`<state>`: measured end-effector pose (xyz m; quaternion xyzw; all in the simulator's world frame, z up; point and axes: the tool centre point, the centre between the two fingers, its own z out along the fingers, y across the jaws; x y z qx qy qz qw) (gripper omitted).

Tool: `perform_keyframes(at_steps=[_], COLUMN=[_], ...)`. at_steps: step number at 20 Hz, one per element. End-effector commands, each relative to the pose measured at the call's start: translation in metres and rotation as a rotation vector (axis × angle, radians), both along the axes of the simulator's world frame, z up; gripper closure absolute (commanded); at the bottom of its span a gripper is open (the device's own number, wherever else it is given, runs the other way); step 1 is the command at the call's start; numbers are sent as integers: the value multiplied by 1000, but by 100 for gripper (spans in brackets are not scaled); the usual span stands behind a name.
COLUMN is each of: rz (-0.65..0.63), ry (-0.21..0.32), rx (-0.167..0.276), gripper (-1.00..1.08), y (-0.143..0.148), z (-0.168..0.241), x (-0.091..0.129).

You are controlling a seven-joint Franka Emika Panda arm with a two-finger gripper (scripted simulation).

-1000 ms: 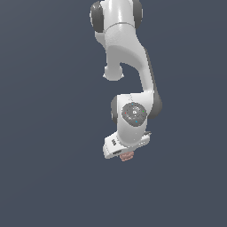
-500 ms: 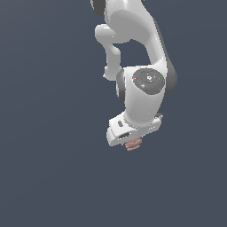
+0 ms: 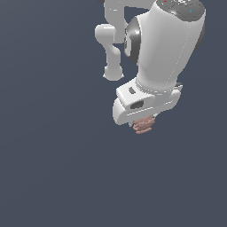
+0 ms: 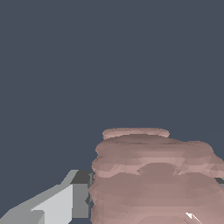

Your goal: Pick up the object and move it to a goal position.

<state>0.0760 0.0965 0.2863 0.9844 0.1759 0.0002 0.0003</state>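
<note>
All you get for surroundings is a flat, uniform slate-blue field filling both views; no edge, seam or shadow lets you tell a bench surface from a backdrop, so you cannot say whether anything lies under the arm.

In the exterior view, the glossy white Franka arm with dark grey joints [image 3: 170, 48] comes in from the upper edge and fills the upper part toward the exterior view's right, its thick last link pointing down. At its lower end sits the white blocky gripper [image 3: 142, 119].

The small pinkish-brown, ridged, rounded lump [image 3: 143, 125] pokes out just beneath the gripper body, touching it, with only slate-blue field below it. The gripper housing hides most of it from this side.

In the wrist view, the lump [image 4: 153, 179] looms large, its banded, bumpy surface covering much of the lower frame. One light grey finger [image 4: 59, 203] presses against its side; the other finger is hidden behind the lump. The fingers are closed on the lump.
</note>
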Motion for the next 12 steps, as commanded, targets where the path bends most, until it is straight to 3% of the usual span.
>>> perform_keyframes(at_steps=[1, 12], rz=[0, 0], ry=[1, 0], rx=[0, 1], gripper=[108, 108], y=[5, 27], z=[28, 139], x=[-4, -17])
